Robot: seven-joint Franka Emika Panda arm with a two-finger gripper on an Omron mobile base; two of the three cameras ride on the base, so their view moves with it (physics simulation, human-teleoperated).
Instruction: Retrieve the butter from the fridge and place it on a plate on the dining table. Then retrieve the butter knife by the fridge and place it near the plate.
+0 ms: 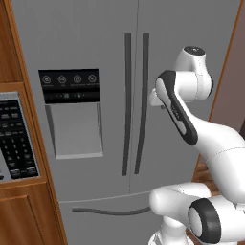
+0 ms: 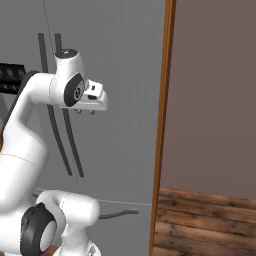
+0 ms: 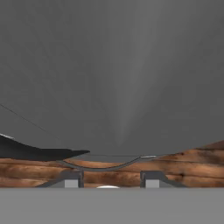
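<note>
The grey fridge (image 1: 95,43) stands right in front of me with both doors shut; its long dark handles (image 1: 128,105) meet at the middle seam. My gripper (image 2: 85,112) hangs at handle height just before the right door (image 2: 125,75), pointing down. In the hand view its fingertips (image 3: 72,180) stand apart with nothing between them, over the door face (image 3: 113,65), the curved drawer handle (image 3: 105,167) and the wooden floor. The butter, the plate, the dining table and the butter knife are out of view.
The black-panelled dispenser (image 1: 69,86) is on the left door. A dark microwave panel (image 1: 14,139) sits in wooden cabinetry at the left. A wooden trim (image 2: 162,125) borders the fridge's right side, with a brown wall (image 2: 215,100) and plank floor (image 2: 200,220) beyond.
</note>
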